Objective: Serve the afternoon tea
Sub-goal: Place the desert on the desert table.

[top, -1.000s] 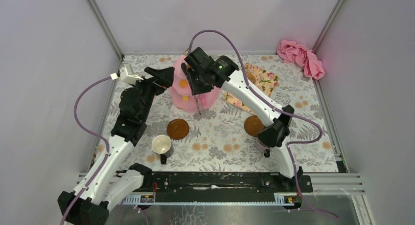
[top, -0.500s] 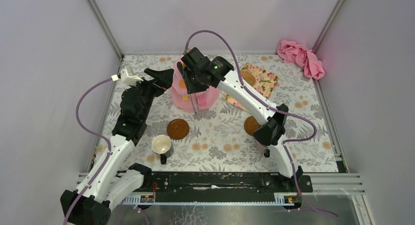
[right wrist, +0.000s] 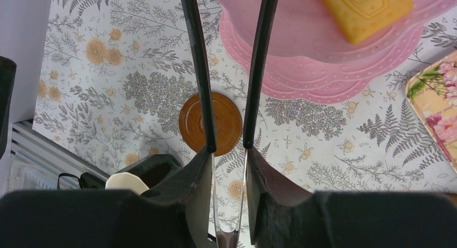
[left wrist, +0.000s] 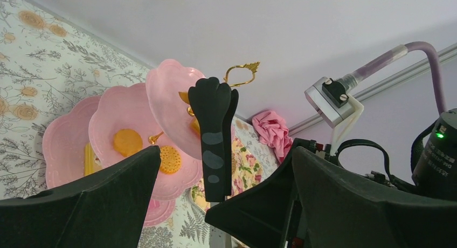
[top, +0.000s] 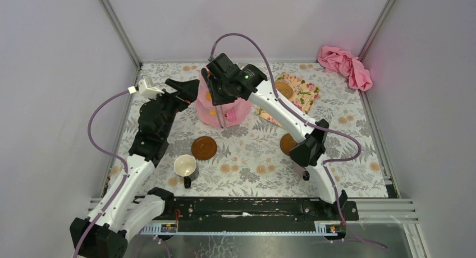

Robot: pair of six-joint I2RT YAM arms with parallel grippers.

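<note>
Right tool (right wrist: 229, 164) pinches black tongs (right wrist: 198, 70) by the pink cake stand (right wrist: 302, 81), biscuits (right wrist: 364, 11) loaded; white mug (top: 185, 165) not yet on saucer (top: 204, 148).

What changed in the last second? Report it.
The right gripper, shut on the tongs, shifted left over the cake stand, swinging the tong tips with it. Nothing was grabbed or released. The left gripper stayed open beside the stand; white mug and saucers did not move.

Plain lilac walls (top: 252, 17) — grey floral tabletop (top: 252, 151)
</note>
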